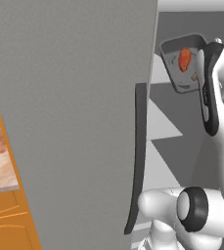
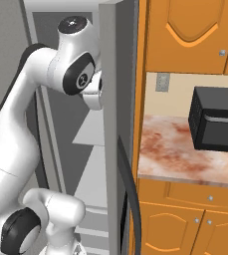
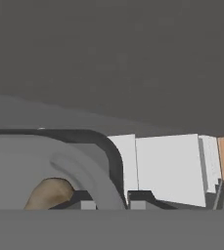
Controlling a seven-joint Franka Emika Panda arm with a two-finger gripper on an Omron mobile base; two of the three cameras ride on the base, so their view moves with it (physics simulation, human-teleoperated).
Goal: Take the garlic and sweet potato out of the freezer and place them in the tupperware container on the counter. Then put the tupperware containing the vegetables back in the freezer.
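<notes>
The tupperware container (image 1: 174,73), a dark grey tub, hangs tilted high in the freezer's opening, to the right of the open freezer door (image 1: 74,122). The orange-red sweet potato (image 1: 184,58) lies in it, with a small tan piece beside it that looks like the garlic (image 1: 194,76). In the hand view my gripper (image 3: 112,201) is shut on the tub's curved rim (image 3: 111,156), one fingertip (image 3: 86,201) inside the wall and one outside. The tan garlic (image 3: 50,193) rests on the tub's floor just left of the fingers. The counter (image 2: 185,154) lies to the right of the freezer.
The door's long dark handle (image 1: 139,156) runs down beside my arm. Grey freezer shelves (image 1: 157,122) sit below the held tub. A black microwave (image 2: 215,119) stands on the counter, with orange cabinets (image 2: 185,30) above and below it. The door's edge (image 2: 116,99) stands close to my arm.
</notes>
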